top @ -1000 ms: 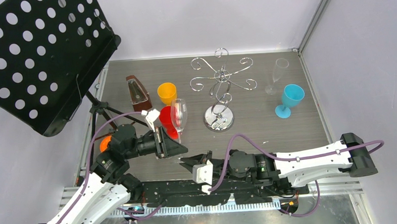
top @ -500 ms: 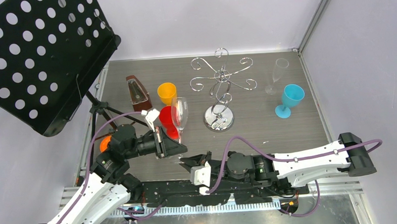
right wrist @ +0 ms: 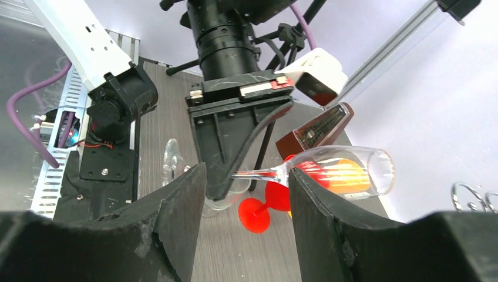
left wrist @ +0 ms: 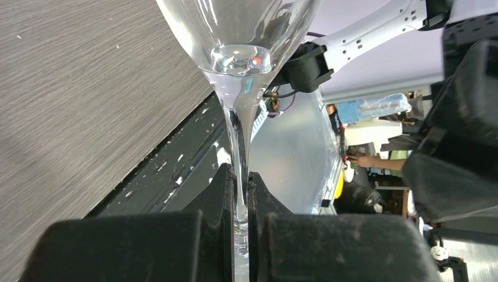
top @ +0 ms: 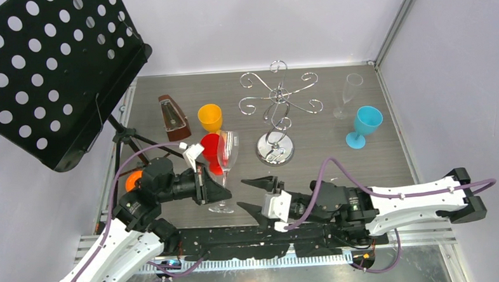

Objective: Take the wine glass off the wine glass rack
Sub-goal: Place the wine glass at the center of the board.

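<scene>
While the left end effector (top: 222,188) presses its pads together on the thin stem of the wine glass (top: 226,153), the glass is clear of the wine glass rack (top: 277,105). It sits to the left of the rack's mirrored base and nearer the arm bases, well apart from the scroll arms. The right end effector (top: 255,195) stands spread, holding nothing, on the arm-base side of the rack and just beside the glass's foot.

Several things could go wrong from here. The stem is smooth and narrow, and the pinch sits low on it, so the heavy bowl could swing or slide in the grip. The bowl is just beside the red cup (top: 210,146), left of the rack, so a sideways sweep could knock that cup over. Letting go before the foot lies flat on the tabletop (top: 337,169) would probably tip the glass. Whether the foot touches the tabletop cannot be told.

The glass's long axis runs close to vertical, with the rim up, the foot down, and perhaps a slight lean.
</scene>
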Robot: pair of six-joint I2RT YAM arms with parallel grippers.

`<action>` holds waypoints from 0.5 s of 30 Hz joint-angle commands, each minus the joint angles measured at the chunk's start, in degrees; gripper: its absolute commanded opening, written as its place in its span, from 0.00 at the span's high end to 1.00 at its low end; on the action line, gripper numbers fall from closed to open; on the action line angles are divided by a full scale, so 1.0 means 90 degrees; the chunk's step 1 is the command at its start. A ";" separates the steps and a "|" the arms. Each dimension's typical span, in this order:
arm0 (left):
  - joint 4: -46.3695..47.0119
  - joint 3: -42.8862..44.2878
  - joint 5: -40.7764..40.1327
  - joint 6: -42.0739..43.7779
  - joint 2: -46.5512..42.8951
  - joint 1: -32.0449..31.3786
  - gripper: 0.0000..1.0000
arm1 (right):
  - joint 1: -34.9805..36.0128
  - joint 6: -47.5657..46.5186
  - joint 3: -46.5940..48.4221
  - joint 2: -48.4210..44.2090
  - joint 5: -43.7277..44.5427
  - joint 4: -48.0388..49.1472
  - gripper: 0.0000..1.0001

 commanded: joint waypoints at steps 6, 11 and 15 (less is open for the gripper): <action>-0.1008 0.0675 0.0189 0.1660 -0.0183 0.0025 1.00 | -0.0141 0.1128 0.1251 -0.0233 0.0596 -0.1733 0.39; -0.1540 0.0851 0.0273 0.2401 -0.0339 0.0032 1.00 | -0.0801 0.1770 0.2070 0.0089 -0.0140 -0.2846 0.39; -0.2040 0.1038 0.0405 0.2954 -0.0291 0.0027 1.00 | -0.1404 0.2201 0.2610 0.0281 -0.1116 -0.3378 0.38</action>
